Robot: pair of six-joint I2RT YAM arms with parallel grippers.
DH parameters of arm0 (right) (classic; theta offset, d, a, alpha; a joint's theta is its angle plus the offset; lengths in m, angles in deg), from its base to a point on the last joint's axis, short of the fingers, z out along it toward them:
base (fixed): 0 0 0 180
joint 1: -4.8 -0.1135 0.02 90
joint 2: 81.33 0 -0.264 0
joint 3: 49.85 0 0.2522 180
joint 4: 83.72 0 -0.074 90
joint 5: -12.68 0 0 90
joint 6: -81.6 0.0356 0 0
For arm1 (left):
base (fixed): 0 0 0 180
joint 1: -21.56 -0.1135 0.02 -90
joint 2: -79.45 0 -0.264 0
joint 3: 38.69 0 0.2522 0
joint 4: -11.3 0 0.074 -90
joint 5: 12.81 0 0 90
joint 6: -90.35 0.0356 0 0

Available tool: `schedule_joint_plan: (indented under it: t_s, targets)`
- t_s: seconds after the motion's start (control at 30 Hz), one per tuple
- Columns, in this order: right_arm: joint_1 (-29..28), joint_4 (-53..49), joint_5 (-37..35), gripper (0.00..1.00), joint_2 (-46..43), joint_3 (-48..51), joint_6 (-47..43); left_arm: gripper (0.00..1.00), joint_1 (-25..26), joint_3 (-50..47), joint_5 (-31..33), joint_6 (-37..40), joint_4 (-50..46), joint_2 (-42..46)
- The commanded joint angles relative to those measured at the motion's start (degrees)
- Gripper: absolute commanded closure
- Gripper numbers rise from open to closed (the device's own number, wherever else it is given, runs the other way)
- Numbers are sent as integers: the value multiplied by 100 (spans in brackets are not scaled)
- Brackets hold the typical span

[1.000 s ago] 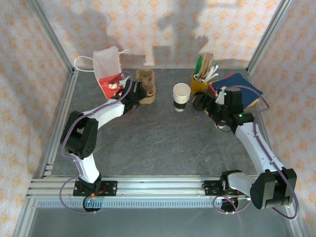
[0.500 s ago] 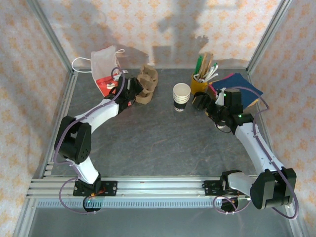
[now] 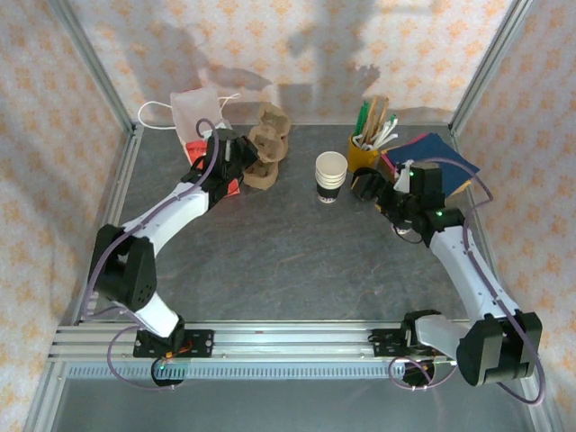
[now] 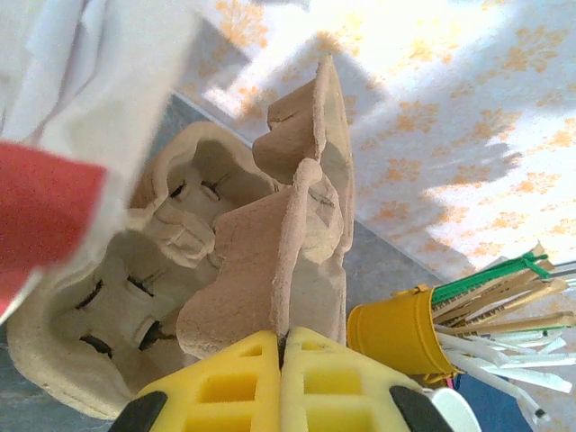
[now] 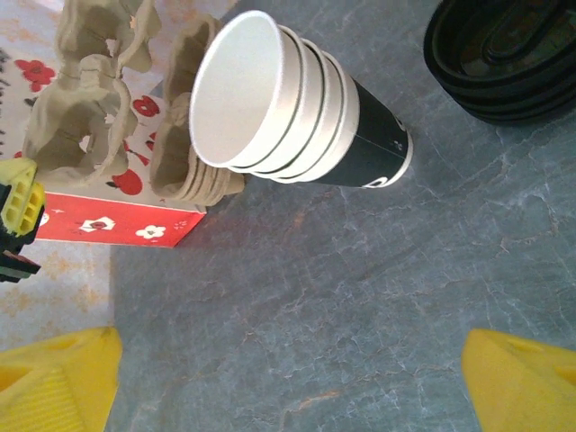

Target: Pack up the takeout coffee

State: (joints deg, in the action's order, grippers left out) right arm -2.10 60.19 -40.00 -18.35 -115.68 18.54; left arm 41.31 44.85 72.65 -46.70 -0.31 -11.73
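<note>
Since a second ago the left hand (image 3: pixel 245 160) has lifted the brown moulded-cardboard two-cup carrier (image 3: pixel 268 142) straight up off the other carriers, its fingers pinching the carrier's rim at one end. The stack of small white paper cups with the dark band (image 3: pixel 330 177) stands upright on the desk (image 3: pixel 288 261), just beside the right hand (image 3: pixel 364 186), which is spread wide. I'd set the carrier flat, wells up, before bringing a cup over
</note>
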Motion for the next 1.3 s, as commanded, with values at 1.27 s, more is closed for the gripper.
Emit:
schedule_joint_plan:
  t_s: [1.27]
  targets:
    - [-3221,-1110,-2578,25,2222,-3924,-3324,100,946,-1312,-1797,2081,-669,2942]
